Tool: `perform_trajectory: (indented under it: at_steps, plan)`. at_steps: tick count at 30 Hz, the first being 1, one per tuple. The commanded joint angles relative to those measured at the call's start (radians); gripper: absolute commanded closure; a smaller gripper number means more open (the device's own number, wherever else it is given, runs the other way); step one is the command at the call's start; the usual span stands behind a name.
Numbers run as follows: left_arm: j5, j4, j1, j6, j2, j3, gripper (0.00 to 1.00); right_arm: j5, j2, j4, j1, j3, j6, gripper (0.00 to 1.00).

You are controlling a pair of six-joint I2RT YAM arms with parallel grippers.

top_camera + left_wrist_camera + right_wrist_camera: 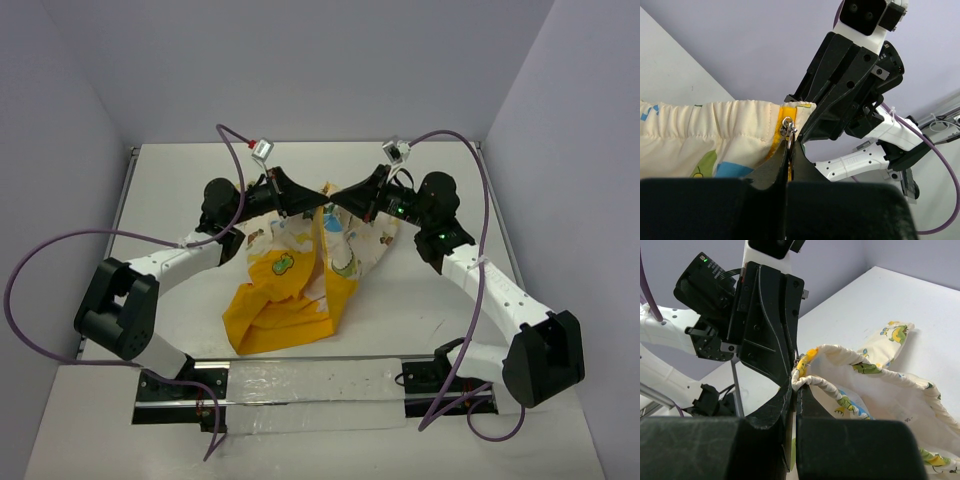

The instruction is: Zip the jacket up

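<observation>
Above the white table [160,190], the jacket [290,290] was held up, the left gripper [789,162] clamped on its zipper pull [788,129], the right gripper [795,390] on the hem [807,382]. The pull could be lost if tugged askew.

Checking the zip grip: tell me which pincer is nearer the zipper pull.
Left. The left pincer pinches the zipper pull itself; the right pincer clamps the jacket hem just beside it.

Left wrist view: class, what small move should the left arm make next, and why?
Probably draw the left gripper slowly away from the right gripper, along the jacket's opening: the left jaws are shut on the zipper pull at the hem, and the right gripper pins the hem beside it.
</observation>
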Motion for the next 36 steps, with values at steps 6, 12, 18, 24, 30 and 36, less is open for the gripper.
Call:
perform_trajectory:
  at_steps: [6, 12, 18, 24, 30, 36]
  plan:
    - [-0.012, 0.184, -0.013, -0.059, -0.002, -0.062, 1.0, 0.022, -0.019, 0.026, 0.009, 0.056, -0.036, 1.0]
    - [-0.004, 0.128, -0.013, -0.021, -0.022, -0.081, 0.96, 0.02, -0.015, 0.006, 0.009, 0.065, -0.048, 1.0]
    - [-0.003, 0.071, -0.012, 0.008, -0.035, -0.05, 0.5, 0.014, -0.024, 0.015, 0.012, 0.044, -0.04, 1.0]
    - [-0.005, 0.039, -0.012, 0.022, -0.021, -0.01, 0.53, 0.01, -0.024, 0.014, 0.011, 0.039, -0.035, 1.0]
    - [-0.006, 0.04, -0.01, 0.011, -0.001, 0.007, 0.69, -0.004, -0.008, 0.022, 0.011, 0.06, -0.029, 1.0]
    - [-0.031, 0.009, -0.007, 0.028, -0.026, -0.02, 0.65, -0.014, 0.01, -0.009, 0.014, 0.084, -0.046, 1.0]
